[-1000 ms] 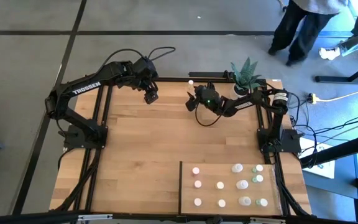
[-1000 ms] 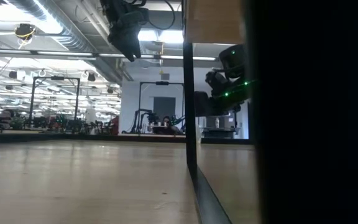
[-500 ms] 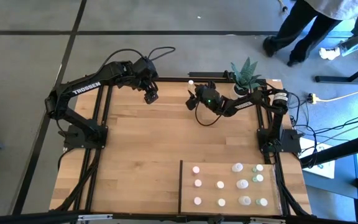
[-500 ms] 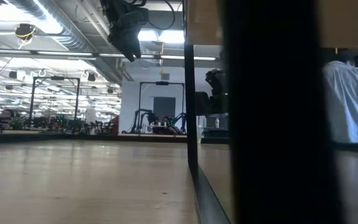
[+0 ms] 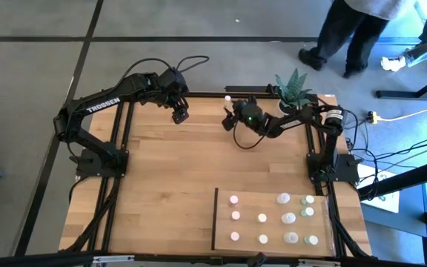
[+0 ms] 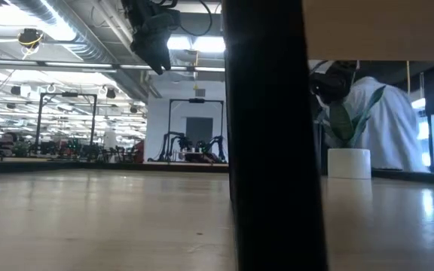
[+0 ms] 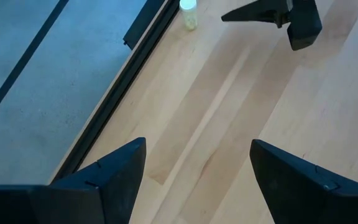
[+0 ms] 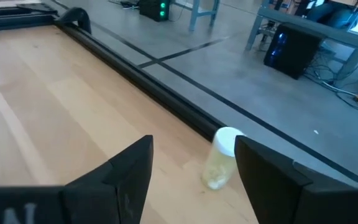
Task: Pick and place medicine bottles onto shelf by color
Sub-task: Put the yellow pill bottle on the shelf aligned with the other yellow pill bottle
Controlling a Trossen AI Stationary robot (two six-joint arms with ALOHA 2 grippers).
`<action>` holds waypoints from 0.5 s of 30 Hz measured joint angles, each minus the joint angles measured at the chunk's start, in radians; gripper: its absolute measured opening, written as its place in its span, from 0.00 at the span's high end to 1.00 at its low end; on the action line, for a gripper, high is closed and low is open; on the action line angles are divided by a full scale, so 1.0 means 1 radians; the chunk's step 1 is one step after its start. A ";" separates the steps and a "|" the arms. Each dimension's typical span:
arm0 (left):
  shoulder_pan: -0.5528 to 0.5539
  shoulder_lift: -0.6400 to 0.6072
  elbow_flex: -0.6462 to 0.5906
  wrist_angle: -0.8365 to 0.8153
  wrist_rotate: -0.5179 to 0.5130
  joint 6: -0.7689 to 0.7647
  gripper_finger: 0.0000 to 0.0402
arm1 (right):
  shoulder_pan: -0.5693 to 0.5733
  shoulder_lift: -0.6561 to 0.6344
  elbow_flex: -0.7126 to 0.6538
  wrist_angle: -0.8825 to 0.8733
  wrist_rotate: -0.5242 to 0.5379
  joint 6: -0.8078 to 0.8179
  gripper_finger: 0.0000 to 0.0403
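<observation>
High view: planked tabletop (image 5: 169,178), pale shelf (image 5: 273,196) near its corner, a person walking on grey floor; both grippers released, grasping nothing.

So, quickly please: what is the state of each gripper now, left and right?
Left gripper: open, holding nothing, above the table's far edge.
Right gripper: open, holding nothing, just before a yellowish bottle.

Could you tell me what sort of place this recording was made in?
Probably a robotics lab or workshop: a wooden table with two arms, exposed ceiling ducts, more rigs behind, and a person walking past.
</observation>
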 joint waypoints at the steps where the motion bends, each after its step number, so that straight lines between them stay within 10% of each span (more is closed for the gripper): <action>1: 0.000 0.000 0.000 0.000 0.000 0.000 0.30 | 0.000 0.004 0.000 0.000 -0.001 -0.001 0.43; 15: -0.002 0.000 0.000 0.000 0.000 0.000 0.30 | -0.034 0.055 0.025 0.019 0.005 0.055 0.43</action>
